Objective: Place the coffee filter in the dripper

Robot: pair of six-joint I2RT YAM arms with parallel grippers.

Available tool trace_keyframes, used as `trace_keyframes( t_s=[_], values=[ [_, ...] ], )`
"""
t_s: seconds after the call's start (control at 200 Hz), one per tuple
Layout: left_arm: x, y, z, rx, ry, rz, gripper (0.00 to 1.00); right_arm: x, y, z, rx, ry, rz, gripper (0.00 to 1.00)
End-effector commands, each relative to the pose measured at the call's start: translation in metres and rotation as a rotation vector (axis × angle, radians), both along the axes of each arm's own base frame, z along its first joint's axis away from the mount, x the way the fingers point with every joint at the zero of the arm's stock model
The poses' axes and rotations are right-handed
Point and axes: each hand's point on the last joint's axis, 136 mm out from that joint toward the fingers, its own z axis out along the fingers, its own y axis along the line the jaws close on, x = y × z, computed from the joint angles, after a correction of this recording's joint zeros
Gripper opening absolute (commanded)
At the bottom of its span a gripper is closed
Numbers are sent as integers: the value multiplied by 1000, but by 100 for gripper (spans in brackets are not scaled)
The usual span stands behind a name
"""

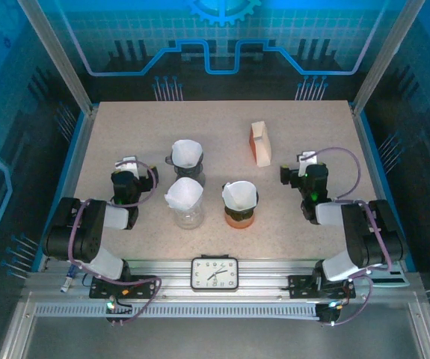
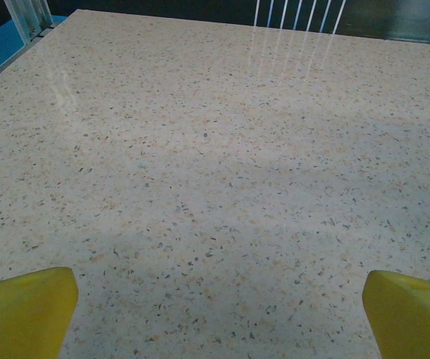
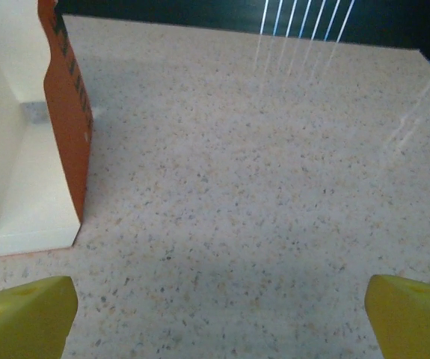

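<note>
Top external: speckled table (image 1: 125,127); blue enclosure (image 1: 222,34)

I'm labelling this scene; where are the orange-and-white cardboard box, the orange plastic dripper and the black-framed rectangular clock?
Orange-and-white cardboard box (image 1: 260,144): top view, middle of its upper side.
Orange plastic dripper (image 1: 239,218): top view, its orange lower body.
Black-framed rectangular clock (image 1: 215,273): top view, centre of its white face.

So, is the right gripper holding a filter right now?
No, the right gripper stands open and empty over the table, the orange-and-white box just ahead.
</note>
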Motion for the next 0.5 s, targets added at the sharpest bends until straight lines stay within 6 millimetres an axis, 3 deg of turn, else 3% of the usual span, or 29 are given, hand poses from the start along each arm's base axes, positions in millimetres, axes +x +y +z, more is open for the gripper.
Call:
trace_keyframes(
  t_s=[0.0,0.175,0.25,0.495],
  values=[
    [7,0,16,11,-57,6,99,4,-4,10,13,-70,5,100],
    [7,0,16,11,-56,6,99,4,-5,11,17,-74,8,100],
    [7,0,16,10,-57,5,99,1,-16,13,12,-94,-67,100],
    [7,0,16,11,-56,6,99,2,-10,12,4,-84,-35,100]
  ],
)
